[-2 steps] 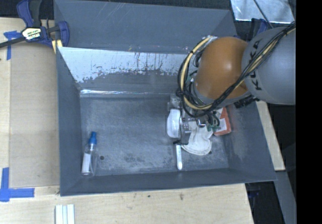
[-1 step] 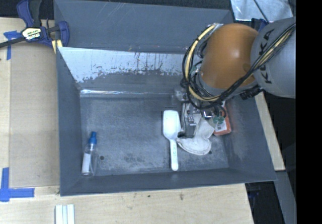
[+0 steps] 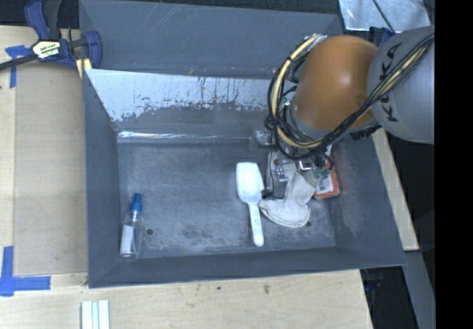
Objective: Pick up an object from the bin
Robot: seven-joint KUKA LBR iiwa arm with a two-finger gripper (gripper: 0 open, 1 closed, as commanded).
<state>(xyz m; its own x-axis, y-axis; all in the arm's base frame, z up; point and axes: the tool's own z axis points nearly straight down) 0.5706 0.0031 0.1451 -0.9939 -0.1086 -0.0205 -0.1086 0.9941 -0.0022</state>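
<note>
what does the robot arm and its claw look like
The silver-grey rounded arm bears dark lettering along its side. A glossy orange-brown dome cover caps its wrist, and black and yellow cables loop round the side of the dome facing into the bin. Under the dome is the small dark metal claw.

It was a robotics lab, by the look of it: a grey metal bin (image 3: 103, 172) sat under an industrial arm (image 3: 406, 91) lettered KUKA, its wrist capped by an orange cover (image 3: 332, 83) and looped with cables (image 3: 275, 98).
</note>
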